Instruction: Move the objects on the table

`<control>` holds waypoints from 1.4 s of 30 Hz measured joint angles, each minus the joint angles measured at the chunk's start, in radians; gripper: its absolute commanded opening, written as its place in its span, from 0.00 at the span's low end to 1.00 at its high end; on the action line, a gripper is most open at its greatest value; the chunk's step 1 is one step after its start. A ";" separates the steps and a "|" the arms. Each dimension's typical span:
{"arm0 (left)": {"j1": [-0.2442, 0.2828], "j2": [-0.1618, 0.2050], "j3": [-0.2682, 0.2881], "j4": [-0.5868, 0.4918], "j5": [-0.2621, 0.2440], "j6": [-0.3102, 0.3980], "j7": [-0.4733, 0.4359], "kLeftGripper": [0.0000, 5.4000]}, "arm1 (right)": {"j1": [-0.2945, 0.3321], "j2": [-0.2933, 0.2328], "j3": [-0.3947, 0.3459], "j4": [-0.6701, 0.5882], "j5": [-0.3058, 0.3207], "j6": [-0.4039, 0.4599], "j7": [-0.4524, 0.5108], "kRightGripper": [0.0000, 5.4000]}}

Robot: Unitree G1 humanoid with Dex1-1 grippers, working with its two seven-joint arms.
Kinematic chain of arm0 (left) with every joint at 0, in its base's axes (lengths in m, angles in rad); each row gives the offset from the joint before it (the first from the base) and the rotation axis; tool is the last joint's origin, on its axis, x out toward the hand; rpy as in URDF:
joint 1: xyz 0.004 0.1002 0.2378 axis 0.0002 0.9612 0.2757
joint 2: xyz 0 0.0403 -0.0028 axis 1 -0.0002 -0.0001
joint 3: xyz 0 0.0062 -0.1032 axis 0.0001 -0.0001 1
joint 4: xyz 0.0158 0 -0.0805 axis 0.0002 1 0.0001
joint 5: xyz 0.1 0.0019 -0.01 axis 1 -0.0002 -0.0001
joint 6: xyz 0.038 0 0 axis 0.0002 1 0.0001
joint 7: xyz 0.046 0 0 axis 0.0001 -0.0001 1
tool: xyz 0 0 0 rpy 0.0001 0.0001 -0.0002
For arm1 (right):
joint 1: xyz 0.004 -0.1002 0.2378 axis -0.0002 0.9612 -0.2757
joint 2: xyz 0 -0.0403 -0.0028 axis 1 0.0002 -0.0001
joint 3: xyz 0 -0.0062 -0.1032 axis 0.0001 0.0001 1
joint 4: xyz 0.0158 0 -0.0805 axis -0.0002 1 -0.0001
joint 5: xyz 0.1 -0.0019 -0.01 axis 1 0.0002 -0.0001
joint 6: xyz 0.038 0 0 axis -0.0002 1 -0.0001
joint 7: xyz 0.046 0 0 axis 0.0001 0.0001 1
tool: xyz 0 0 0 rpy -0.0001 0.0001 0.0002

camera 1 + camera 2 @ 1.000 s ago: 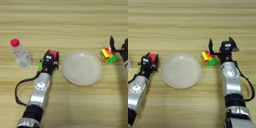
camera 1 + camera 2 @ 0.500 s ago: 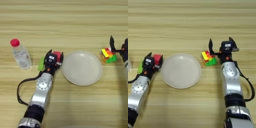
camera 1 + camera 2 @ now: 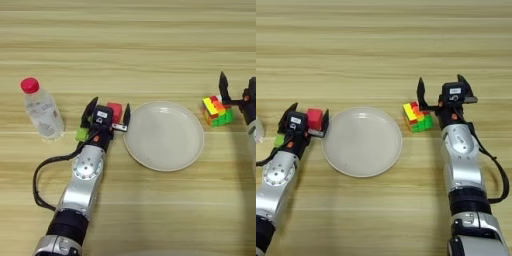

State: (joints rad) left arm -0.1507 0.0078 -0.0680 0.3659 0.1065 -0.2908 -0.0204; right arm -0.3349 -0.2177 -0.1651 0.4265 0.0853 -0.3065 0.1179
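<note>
1. A light wooden table (image 3: 150, 45) with horizontal plank grain fills the view; the whole far band of the tabletop is bare wood, and so is the near middle between the two arms.
2. A round beige plate (image 3: 164, 136) lies flat near the centre of the tabletop, with bare wood beyond its far rim and before its near rim.
3. The left gripper (image 3: 106, 114) sits just left of the plate, its two black fingers spread apart; the right-hand finger tip stands close to the plate's left rim.
4. A small red cube (image 3: 114, 110) rests on the wood between those spread fingers, not clamped, just left of the plate's rim.
5. A flat green rectangular block (image 3: 82, 134) lies just left of the left gripper, partly hidden by it.
6. A clear plastic bottle with a red cap (image 3: 41, 109) lies towards the left edge of the tabletop, apart from the green block.
7. A multicoloured puzzle cube (image 3: 417, 117) sits right of the plate, a strip of bare wood between them.
8. The right gripper (image 3: 442, 95) is at the puzzle cube's right, fingers spread wide, the left-hand finger just behind the cube.
</note>
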 measured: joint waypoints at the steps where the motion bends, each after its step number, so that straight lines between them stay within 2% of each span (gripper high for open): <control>1: 0.000 0.001 0.002 -0.018 0.002 -0.004 0.005 0.99 | 0.000 0.000 0.000 0.000 0.000 0.000 0.000 1.00; 6: 0.004 0.004 0.002 -0.078 0.004 -0.042 0.013 0.99 | 0.000 0.000 0.000 0.001 0.000 0.000 0.001 1.00; 10: 0.008 0.007 0.003 -0.109 0.007 -0.045 0.018 0.99 | 0.000 0.000 0.000 0.002 0.000 0.000 0.001 1.00; 17: 0.026 0.025 0.002 -0.252 0.018 -0.058 0.019 0.99 | 0.000 0.000 0.000 0.006 0.000 0.000 0.001 1.00; 24: 0.093 0.035 0.007 -0.458 0.029 -0.033 0.019 0.99 | 0.000 0.000 0.000 0.008 0.000 -0.001 0.001 1.00; 29: 0.152 0.039 0.009 -0.595 0.044 0.018 0.020 0.99 | -0.001 0.001 0.001 0.009 0.000 -0.001 0.002 1.00; 32: 0.178 0.043 0.040 -0.643 0.043 0.036 0.032 0.99 | -0.001 0.001 0.002 0.012 0.000 -0.001 0.002 1.00; 33: 0.186 0.048 0.069 -0.660 0.041 0.043 0.040 0.99 | -0.001 0.001 0.002 0.012 0.000 -0.001 0.003 1.00; 38: 0.207 0.065 0.150 -0.673 0.031 0.051 0.057 0.99 | -0.002 0.001 0.002 0.015 0.000 -0.001 0.004 1.00; 42: 0.207 0.071 0.191 -0.673 0.021 0.054 0.065 0.99 | -0.003 0.001 0.002 0.021 0.000 -0.001 0.006 1.00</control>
State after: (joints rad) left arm 0.0567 0.0792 0.1235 -0.3075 0.1278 -0.2371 0.0445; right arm -0.3378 -0.2166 -0.1627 0.4477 0.0851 -0.3079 0.1237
